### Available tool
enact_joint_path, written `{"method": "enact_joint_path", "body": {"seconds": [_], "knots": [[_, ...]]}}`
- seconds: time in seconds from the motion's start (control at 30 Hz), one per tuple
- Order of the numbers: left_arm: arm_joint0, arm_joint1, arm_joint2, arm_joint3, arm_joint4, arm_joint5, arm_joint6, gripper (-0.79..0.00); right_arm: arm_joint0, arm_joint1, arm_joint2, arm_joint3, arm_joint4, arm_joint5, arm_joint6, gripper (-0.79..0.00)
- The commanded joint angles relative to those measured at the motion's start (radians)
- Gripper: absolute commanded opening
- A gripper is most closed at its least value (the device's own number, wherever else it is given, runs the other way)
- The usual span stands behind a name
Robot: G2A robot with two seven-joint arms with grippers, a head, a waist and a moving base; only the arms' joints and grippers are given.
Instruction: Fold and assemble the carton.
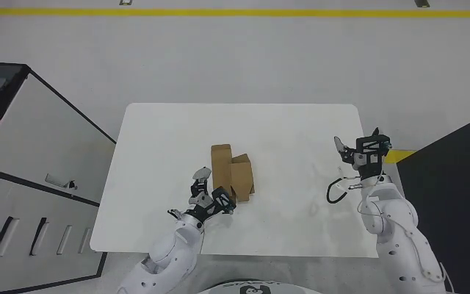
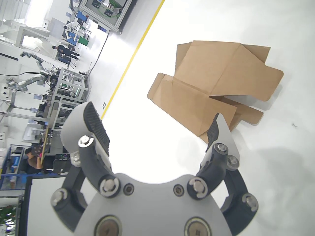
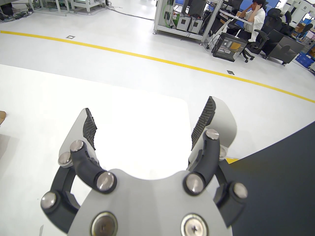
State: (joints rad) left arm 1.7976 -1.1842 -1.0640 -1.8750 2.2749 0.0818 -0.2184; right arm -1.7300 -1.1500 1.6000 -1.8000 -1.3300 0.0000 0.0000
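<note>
The brown cardboard carton (image 1: 233,173), creased and only partly folded, lies a little left of the middle of the white rounded table (image 1: 294,125). It isn't a box yet. One panel is tipped up on its left side, a lower folded part lies to the right of it, and loose flaps splay out around them. From above, its long axis looks to run from the near side to the far side.

The left tool (image 1: 213,189) sits just off the carton's near-left corner, so the carton lies far and slightly right of it. The left wrist view shows the carton (image 2: 216,82) ahead and to the right of the left tool (image 2: 152,114), whose jaws are spread wide with nothing between them. One ribbed fingertip (image 2: 213,128) overlaps the carton's nearest corner, but I can't tell whether it touches or just hangs in front.

The right tool (image 1: 360,143) is well apart from the carton, out over the right edge of the table. In the right wrist view the right tool (image 3: 147,106) is also spread wide and holds nothing, with bare table beyond it.

I'd judge the left arm far better placed for the next move. A short push away and to the right would bring its jaws onto that near corner.
</note>
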Motion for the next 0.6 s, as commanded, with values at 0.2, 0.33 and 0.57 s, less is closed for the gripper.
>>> {"method": "enact_joint_path", "body": {"seconds": [0.2,0.33,0.57], "knots": [[-0.002,-0.001,0.003,0.002,0.009,0.004,-0.005,0.000,0.000,0.000,0.000,0.000,0.000,0.000,0.000,0.000],[0.005,-0.004,0.040,0.015,0.026,-0.024,0.008,0.000,0.000,0.000,0.000,0.000,0.000,0.000,0.000,0.000],[-0.018,-0.014,0.099,0.038,0.092,-0.020,-0.023,0.000,0.000,0.000,0.000,0.000,0.000,0.000,0.000,0.000]]}}
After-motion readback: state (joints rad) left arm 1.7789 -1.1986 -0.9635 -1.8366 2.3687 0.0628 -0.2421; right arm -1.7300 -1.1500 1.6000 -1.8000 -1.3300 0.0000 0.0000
